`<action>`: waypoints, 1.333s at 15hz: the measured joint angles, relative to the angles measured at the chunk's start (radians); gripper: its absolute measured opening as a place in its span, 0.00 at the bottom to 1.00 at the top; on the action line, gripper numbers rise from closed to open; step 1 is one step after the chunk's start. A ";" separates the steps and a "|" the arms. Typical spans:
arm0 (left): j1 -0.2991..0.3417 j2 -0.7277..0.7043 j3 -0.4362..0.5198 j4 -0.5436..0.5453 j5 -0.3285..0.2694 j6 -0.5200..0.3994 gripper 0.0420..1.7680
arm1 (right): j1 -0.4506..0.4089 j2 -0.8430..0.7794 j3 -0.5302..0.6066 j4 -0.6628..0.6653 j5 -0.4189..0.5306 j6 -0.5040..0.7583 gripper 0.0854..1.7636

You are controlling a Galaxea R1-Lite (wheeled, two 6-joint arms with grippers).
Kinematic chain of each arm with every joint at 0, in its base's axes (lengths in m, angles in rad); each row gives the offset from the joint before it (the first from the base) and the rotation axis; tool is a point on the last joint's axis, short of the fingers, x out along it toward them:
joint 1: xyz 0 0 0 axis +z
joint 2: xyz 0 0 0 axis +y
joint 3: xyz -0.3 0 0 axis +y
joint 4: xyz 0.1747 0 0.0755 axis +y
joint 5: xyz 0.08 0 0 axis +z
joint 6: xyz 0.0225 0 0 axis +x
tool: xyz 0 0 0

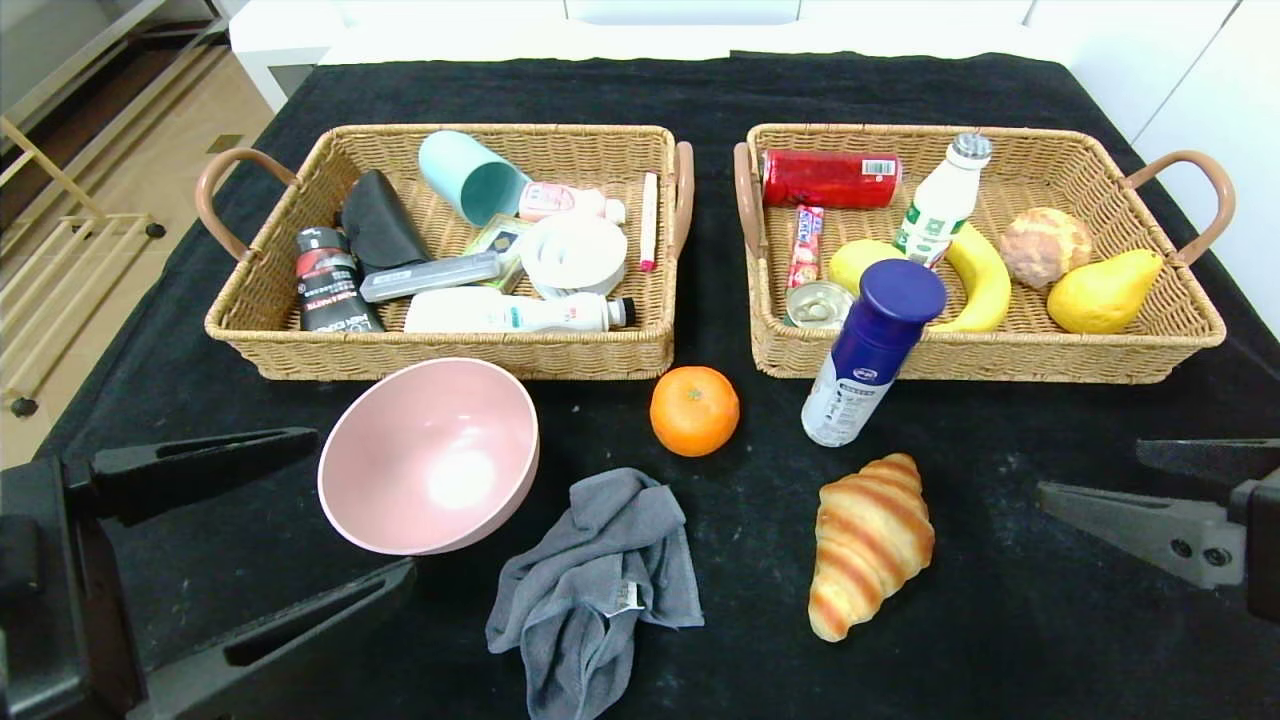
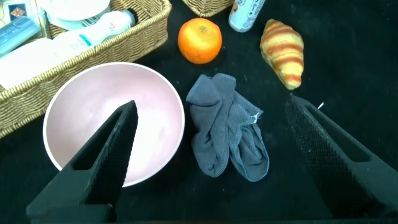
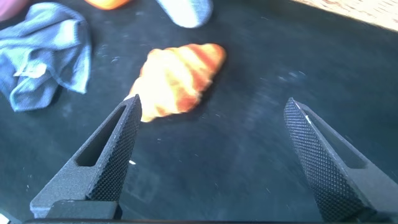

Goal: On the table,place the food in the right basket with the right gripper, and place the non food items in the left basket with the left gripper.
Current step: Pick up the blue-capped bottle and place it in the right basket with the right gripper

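striped croissant (image 1: 868, 543) on black table (image 1: 1000, 640), likely light, soft, crushable; best pinched gently across middle. right gripper (image 3: 211, 162) spread wide, empty; left gripper (image 2: 211, 162) likewise.

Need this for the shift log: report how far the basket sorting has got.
Done: the banana already lies in the right basket.
In hand: nothing; the left gripper and right gripper are both open and empty, well above the table.
Left: the orange, white bottle and croissant for the right basket; the pink bowl and grey cloth for the left basket.
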 joint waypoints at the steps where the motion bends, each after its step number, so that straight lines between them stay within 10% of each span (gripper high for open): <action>1: 0.000 0.001 0.000 0.000 0.000 0.000 0.97 | 0.022 -0.005 0.032 -0.045 -0.001 -0.011 0.95; 20: 0.000 0.000 0.000 0.000 0.001 0.003 0.97 | 0.189 0.292 0.003 -0.420 -0.226 -0.066 0.96</action>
